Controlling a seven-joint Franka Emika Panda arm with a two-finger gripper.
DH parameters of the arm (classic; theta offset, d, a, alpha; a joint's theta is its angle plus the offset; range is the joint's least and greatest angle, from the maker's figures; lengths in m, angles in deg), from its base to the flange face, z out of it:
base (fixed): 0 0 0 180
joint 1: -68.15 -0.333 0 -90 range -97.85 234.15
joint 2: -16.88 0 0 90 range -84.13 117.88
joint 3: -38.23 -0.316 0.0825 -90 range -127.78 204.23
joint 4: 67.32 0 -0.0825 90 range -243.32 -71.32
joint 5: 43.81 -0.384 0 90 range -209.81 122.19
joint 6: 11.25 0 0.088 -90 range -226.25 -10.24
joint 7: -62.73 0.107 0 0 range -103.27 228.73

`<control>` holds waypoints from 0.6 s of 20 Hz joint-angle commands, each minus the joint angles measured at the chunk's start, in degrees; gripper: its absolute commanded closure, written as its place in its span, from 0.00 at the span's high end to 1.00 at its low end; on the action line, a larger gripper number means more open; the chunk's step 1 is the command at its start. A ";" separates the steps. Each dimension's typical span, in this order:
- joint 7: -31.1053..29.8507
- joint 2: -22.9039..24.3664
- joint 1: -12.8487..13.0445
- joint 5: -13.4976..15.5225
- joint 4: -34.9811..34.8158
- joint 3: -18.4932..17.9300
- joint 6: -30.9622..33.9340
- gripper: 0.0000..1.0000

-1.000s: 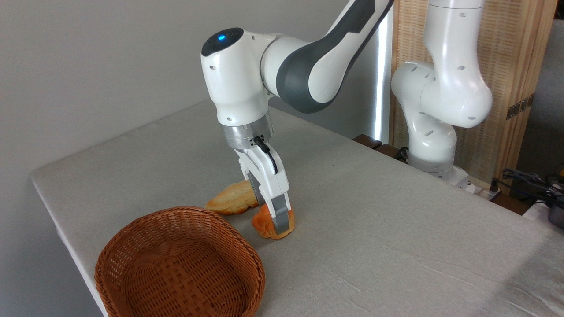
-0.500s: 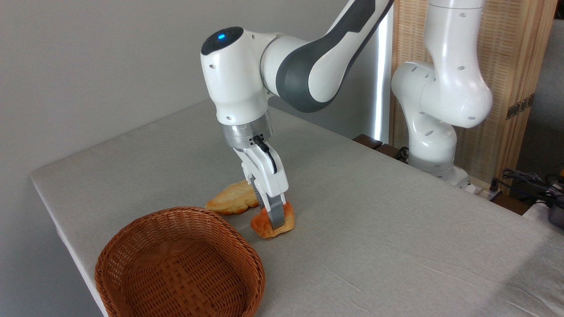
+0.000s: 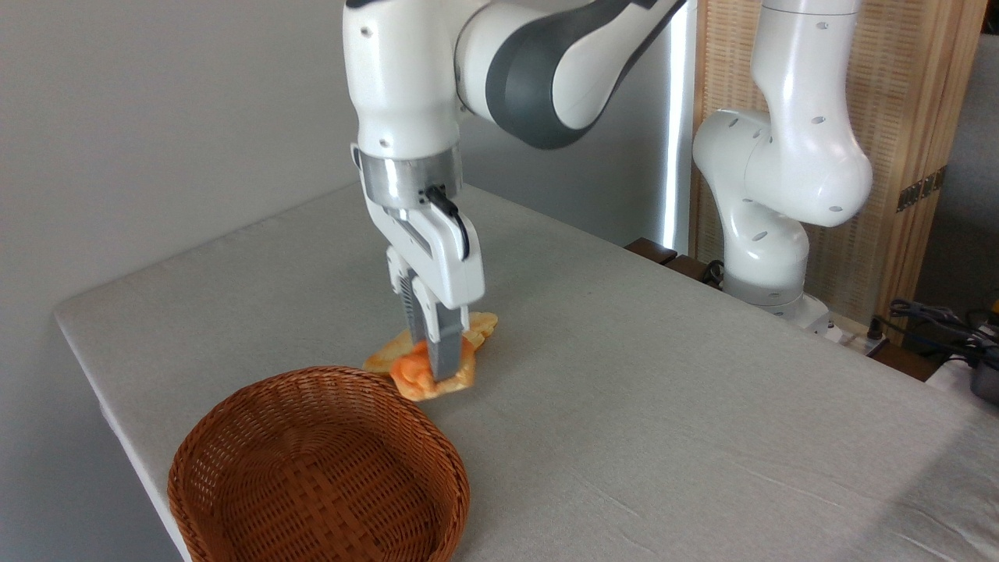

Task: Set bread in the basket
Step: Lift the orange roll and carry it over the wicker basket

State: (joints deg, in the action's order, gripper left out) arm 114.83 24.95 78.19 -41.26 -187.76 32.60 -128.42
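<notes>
The white two-finger tool (image 3: 439, 373) on the white and grey robot arm (image 3: 546, 70) points straight down over the grey cloth-covered bench (image 3: 663, 390). Its fingers are drawn in close against the small, round, deep-orange bun (image 3: 417, 376), gripping it from either side; the near grey finger (image 3: 446, 351) lies flat across the front of the bun and hides its middle. The gap between the fingers is only as wide as the bun itself. The bun's knotted orange top shows to the left of the finger, and its paler golden side to the right and below.

The bun hangs clear of the bench, its lower edge a few centimetres above the cloth. It is just beyond the far rim of the round, shallow, reddish-brown woven wicker basket (image 3: 234, 437), near the rim but outside it. The basket stands at the front left corner of the bench and nothing lies in it.

Directly behind the bun, partly covered by it and by the tool, lies the longer, pale golden braided loaf (image 3: 482, 324), flat on the bench, with one end showing to the left (image 3: 378, 361) and the other to the right of the fingers.
</notes>
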 commanded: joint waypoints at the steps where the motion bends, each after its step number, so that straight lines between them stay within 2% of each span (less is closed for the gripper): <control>1: 1.43 -0.60 0.06 3.07 3.37 -0.43 0.28 0.40; 4: 1.43 -1.31 0.15 4.30 3.81 -0.43 -2.78 0.41; 6: 1.43 -2.88 0.41 4.83 3.81 -0.26 -6.64 0.49; 8: 0.99 -4.55 0.50 5.09 4.16 0.27 -9.28 0.49; 12: 1.16 -7.10 0.50 8.87 5.83 0.36 -12.45 0.49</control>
State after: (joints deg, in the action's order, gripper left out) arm 114.83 20.61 78.55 -35.34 -184.60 33.09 -138.55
